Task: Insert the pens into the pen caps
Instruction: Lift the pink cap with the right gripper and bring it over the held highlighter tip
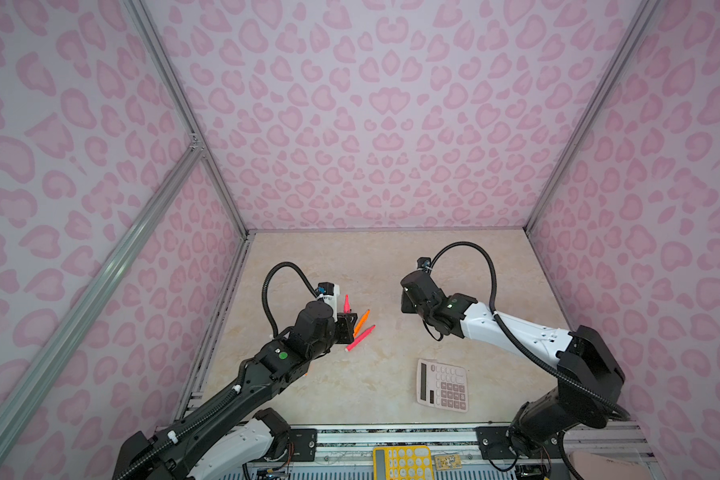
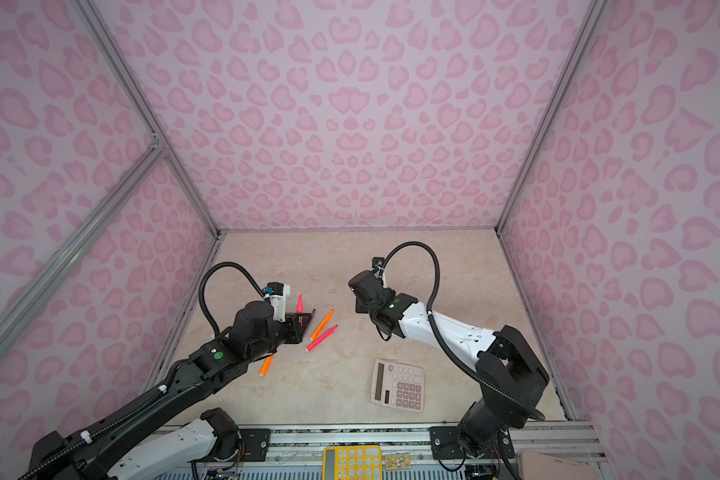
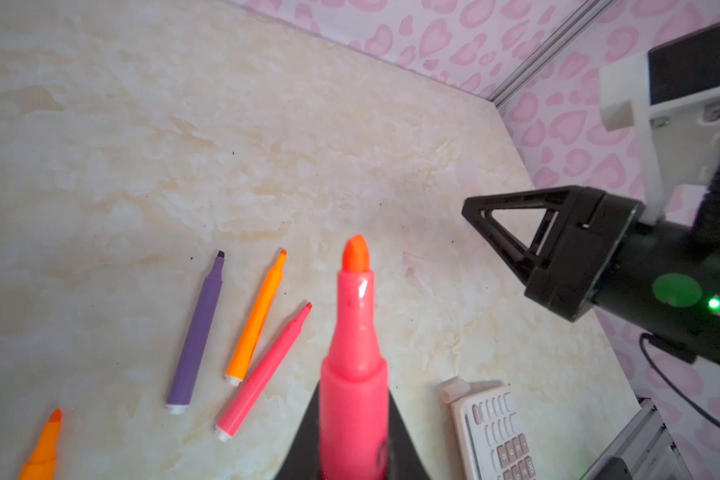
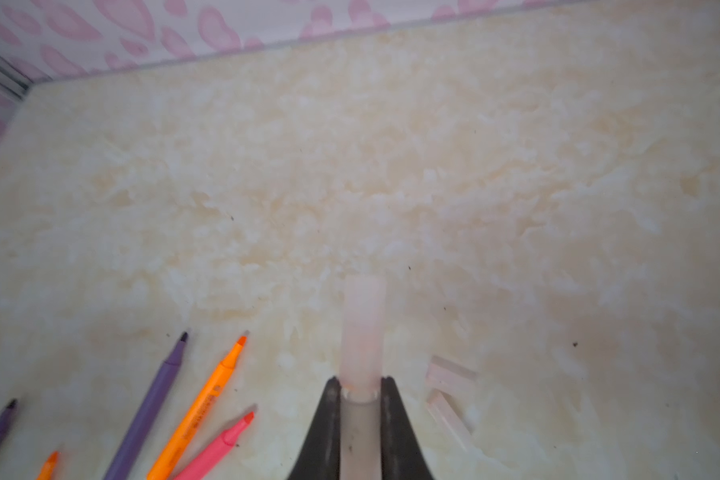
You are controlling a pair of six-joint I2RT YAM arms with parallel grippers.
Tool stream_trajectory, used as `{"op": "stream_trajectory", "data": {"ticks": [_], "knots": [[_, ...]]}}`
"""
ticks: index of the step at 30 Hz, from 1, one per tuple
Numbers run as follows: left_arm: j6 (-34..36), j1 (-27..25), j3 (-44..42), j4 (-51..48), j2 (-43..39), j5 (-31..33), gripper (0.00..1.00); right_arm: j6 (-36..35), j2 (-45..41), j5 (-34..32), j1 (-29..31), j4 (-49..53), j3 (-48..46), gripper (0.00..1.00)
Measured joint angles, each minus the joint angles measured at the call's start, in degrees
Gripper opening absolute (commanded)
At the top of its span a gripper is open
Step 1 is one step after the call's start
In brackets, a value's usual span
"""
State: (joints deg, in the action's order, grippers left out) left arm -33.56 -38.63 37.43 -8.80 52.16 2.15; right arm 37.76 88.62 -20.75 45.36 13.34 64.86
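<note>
Pink pen (image 3: 352, 316): left gripper (image 3: 354, 390); clear cap (image 4: 362, 316): right gripper (image 4: 360, 382).

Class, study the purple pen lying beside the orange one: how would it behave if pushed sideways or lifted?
The purple pen looks round and smooth on the flat table, so it would probably roll. Its slim, straight barrel suggests it is stiff and light.

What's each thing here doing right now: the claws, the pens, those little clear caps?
left gripper: shut on the held pink-red pen.
held pink-red pen: uncapped, tip free.
right gripper: shut on the clear cap.
clear cap: no pen in it.
purple pen, orange pen, loose pink-red pen: uncapped, lying on the table.
loose caps: lying on the table.
calculator: flat, keys up.
</note>
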Motion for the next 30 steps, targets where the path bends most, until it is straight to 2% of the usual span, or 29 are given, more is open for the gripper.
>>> {"op": "stream_trajectory", "data": {"ticks": [5,10,13,16,20,23,30], "knots": [[4.02,-0.26,-2.62,5.46,-3.3,-2.38,0.04,-0.02,-4.98,-0.11,-1.7,-8.98,-0.94,0.0],[7.91,-0.48,-6.54,10.71,-2.93,-4.98,0.04,0.15,-9.33,3.82,-3.39,-20.94,-11.52,0.0],[8.22,-0.59,-6.36,14.53,0.22,-5.05,0.04,0.2,-9.79,7.67,-6.6,-23.37,-12.81,0.0],[6.16,-0.59,-2.05,16.33,5.73,-3.96,0.04,1.07,-9.97,10.58,-9.07,-26.1,-12.79,0.0],[7.17,-1.88,4.85,21.97,15.06,-9.81,0.04,0.44,-10.01,15.15,-9.18,-27.5,-12.85,0.0],[7.69,-2.62,3.06,25.2,19.98,-14.56,0.04,-0.02,-10.78,16.35,-9.79,-26.77,-11.76,0.0],[9.62,-3.13,4.42,24.37,22.49,-16.41,0.04,0.2,-12.22,19.65,-9.81,-28.85,-14.1,0.0]]}}
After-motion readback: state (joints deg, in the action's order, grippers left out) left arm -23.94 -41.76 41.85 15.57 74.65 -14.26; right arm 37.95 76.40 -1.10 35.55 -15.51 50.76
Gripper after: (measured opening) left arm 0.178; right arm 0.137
